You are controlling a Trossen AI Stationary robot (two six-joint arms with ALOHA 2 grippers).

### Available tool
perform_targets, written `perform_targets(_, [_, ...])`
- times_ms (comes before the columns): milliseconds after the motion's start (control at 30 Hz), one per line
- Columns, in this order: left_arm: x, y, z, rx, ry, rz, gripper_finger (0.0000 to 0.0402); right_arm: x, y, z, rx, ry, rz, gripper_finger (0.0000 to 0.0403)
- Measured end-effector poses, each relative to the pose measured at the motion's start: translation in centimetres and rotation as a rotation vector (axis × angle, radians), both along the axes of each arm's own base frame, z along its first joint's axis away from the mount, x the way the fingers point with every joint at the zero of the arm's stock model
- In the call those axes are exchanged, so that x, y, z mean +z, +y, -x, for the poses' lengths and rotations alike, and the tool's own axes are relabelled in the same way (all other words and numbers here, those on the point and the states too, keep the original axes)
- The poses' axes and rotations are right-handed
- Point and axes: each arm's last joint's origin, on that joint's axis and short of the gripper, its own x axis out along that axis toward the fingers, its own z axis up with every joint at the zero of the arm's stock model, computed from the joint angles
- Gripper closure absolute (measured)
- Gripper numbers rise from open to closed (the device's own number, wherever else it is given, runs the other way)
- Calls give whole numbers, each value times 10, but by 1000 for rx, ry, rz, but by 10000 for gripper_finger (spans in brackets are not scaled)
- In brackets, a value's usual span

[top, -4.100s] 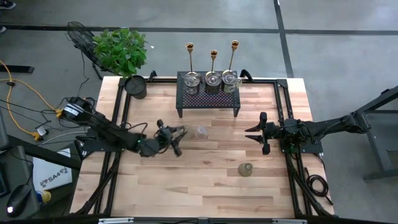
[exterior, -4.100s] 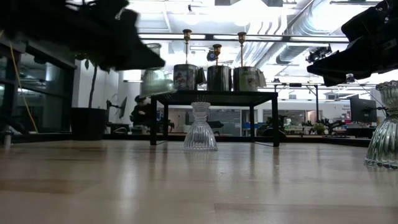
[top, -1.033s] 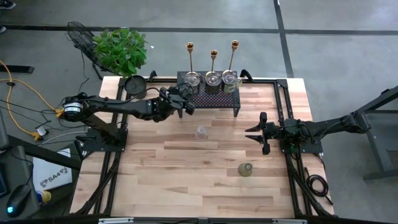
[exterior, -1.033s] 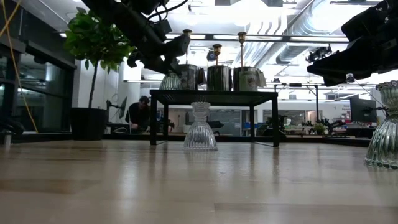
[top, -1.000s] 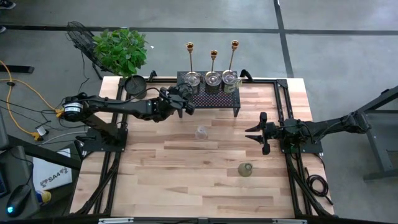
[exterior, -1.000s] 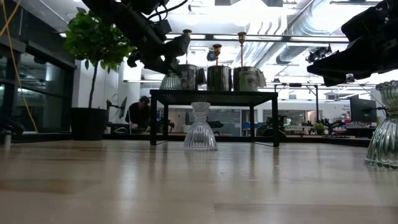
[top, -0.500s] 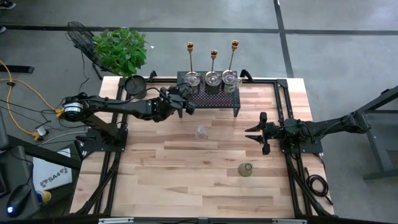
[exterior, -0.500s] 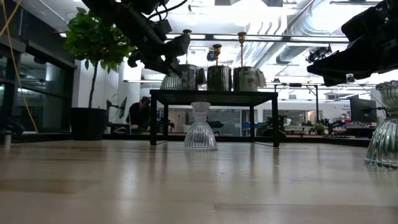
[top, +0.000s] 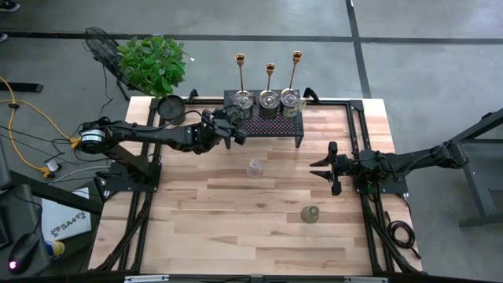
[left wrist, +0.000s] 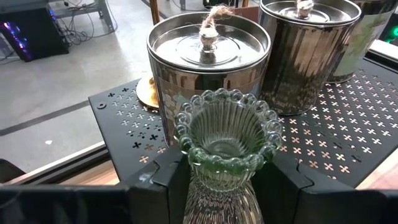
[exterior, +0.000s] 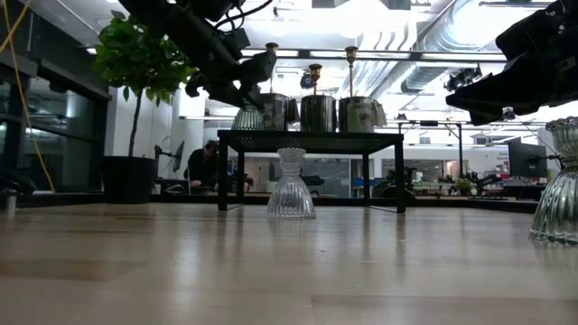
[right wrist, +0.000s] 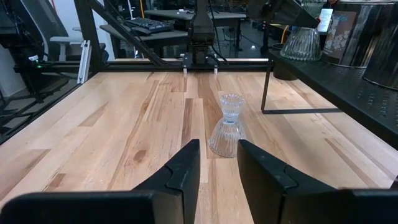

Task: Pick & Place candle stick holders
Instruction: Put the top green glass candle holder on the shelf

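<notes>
Glass holder [left wrist: 227, 143] sitting between the left tool's [left wrist: 227, 186] fingers at the rack's [left wrist: 348, 140] front left corner.
The fingers are flanking its stem, grip uncertain; right tool [right wrist: 217, 165] is hovering narrowly parted over the counter [right wrist: 124, 137].

One camera hangs above me and looks straight down, taking in the whole table [top: 259, 228] and both my arms. Another sits at table-top level and looks flat across the wood into the room behind. On my left wrist a camera peers forward past my left hand [left wrist: 224, 186], very close to the green ribbed glass cup [left wrist: 227, 140] right between its fingers, the black mesh rack [left wrist: 348, 124] just ahead. My right wrist camera looks low along the boards past my right hand [right wrist: 217, 165]. It shares the clear glass cup [right wrist: 228, 126] ahead with the overhead and low views.
</notes>
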Motion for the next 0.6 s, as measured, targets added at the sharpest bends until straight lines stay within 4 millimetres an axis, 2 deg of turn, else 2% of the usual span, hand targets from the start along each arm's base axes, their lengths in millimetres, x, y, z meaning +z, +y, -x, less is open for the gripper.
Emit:
perform_targets(267, [1, 0, 0, -12, 28, -27, 239, 0, 0, 0, 0, 0, 0, 304])
perform_targets(600, [2, 1, 0, -2, 60, -73, 147, 0, 0, 0, 0, 0, 0, 304])
